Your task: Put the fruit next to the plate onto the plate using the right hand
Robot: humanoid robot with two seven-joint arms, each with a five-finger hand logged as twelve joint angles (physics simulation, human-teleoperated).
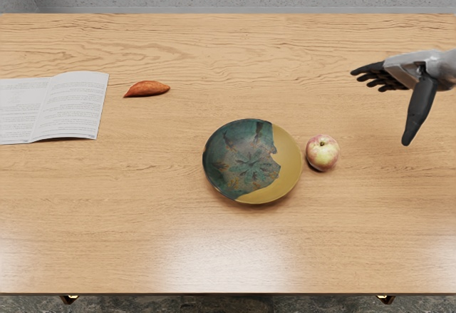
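The wooden table (pixel 228 49) bears a plate (pixel 251 160), apple (pixel 322 152), sweet potato (pixel 147 89) and open booklet (pixel 50 106).

Bright, even, sharp render; soft glare on the table's (pixel 214 256) near edge.

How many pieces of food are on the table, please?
2. An apple sits just right of the plate; an orange sweet potato lies at the upper left, beside the open booklet. None seems hidden.
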